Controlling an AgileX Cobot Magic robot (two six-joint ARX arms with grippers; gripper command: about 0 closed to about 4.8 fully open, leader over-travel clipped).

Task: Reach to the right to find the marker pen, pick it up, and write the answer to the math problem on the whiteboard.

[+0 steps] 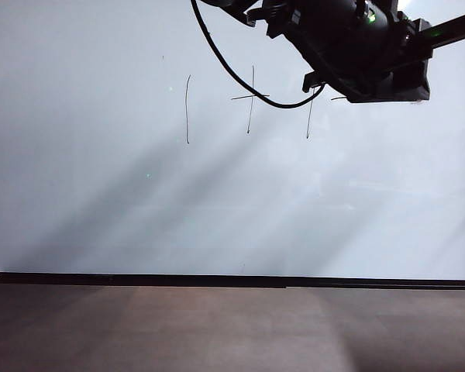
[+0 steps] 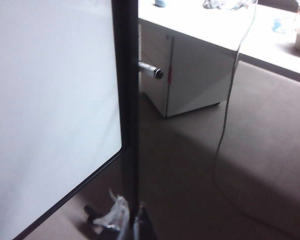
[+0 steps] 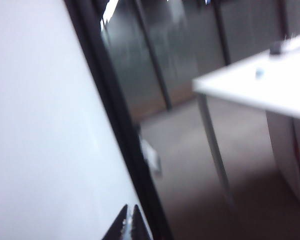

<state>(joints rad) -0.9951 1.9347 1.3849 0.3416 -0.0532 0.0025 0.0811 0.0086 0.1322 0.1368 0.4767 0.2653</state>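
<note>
The whiteboard [image 1: 139, 201] fills the exterior view, with the math problem [image 1: 249, 99] in thin black strokes near its top. A black arm [image 1: 356, 46] with a looping cable covers the board's top right corner and most of the equals sign; no fingertips show there. The answer is out of view. In the left wrist view the marker pen [image 2: 151, 70], pale with a dark end, sticks out from behind the board's black side frame [image 2: 126, 100]. My left gripper [image 2: 130, 216] is well short of it, its jaws blurred. My right gripper [image 3: 128, 215] is shut and empty beside the board's frame [image 3: 115, 115].
A brown surface [image 1: 217, 325] runs below the board. Beside the board stand a white cabinet [image 2: 190, 85] under a white desk top and a thin hanging cable [image 2: 230, 100]. The right wrist view shows a white table [image 3: 250, 90] on a slim leg, and glass walls behind.
</note>
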